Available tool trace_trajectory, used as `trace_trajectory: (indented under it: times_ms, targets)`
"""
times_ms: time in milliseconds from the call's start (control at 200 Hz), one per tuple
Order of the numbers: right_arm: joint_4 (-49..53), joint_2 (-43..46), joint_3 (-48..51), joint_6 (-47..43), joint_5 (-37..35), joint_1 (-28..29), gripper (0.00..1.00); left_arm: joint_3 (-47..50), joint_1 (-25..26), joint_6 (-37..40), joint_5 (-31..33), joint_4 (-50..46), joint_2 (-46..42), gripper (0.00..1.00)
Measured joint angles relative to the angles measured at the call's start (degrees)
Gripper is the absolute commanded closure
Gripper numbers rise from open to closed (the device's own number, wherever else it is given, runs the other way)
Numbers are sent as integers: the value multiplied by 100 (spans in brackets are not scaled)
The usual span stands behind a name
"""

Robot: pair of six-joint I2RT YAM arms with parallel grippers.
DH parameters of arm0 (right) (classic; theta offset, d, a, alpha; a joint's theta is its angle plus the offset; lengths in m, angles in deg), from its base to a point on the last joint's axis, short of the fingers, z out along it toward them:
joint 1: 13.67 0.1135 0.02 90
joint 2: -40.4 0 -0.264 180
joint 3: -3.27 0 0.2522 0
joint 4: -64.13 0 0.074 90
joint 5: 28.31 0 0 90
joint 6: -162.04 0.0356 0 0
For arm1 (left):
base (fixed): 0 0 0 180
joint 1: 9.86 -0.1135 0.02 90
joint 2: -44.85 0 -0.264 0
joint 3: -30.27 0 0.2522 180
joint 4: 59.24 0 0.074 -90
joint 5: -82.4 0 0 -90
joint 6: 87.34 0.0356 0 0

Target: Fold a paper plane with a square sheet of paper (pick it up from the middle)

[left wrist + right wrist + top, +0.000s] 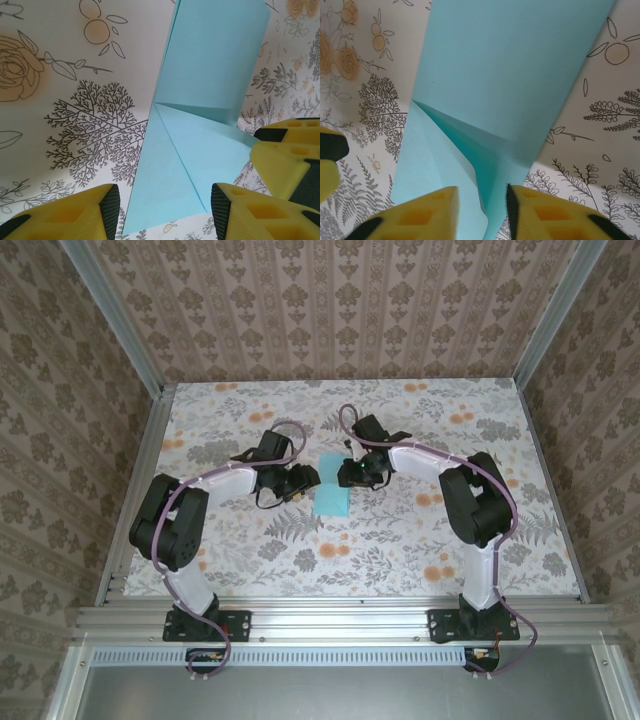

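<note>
Item: square sheet of paper [330,502], table [250,550] centre; diagonal folds made, dart narrowing judged outstanding; left gripper [165,200] jaws spread above it; right gripper [482,202] jaws slightly apart, raised flap between.

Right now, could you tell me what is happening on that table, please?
Two arms are folding a turquoise paper sheet into a plane. The sheet lies on the table, part-folded, with creased flaps at one end. The left hand and right hand hover at that end, jaws open either side of the paper, not pinching it.
</note>
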Motion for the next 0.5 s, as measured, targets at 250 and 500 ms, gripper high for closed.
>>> trace_trajectory:
  times_ms: [250, 500]
  targets:
    - [39, -208, -37, 2, -107, -2, 92, 15, 11, 0, -50, -9, 4, 48]
    - [-114, -254, 28, 173, -138, -149, 94, 48, 116, 24, -240, -127, 79, 48]
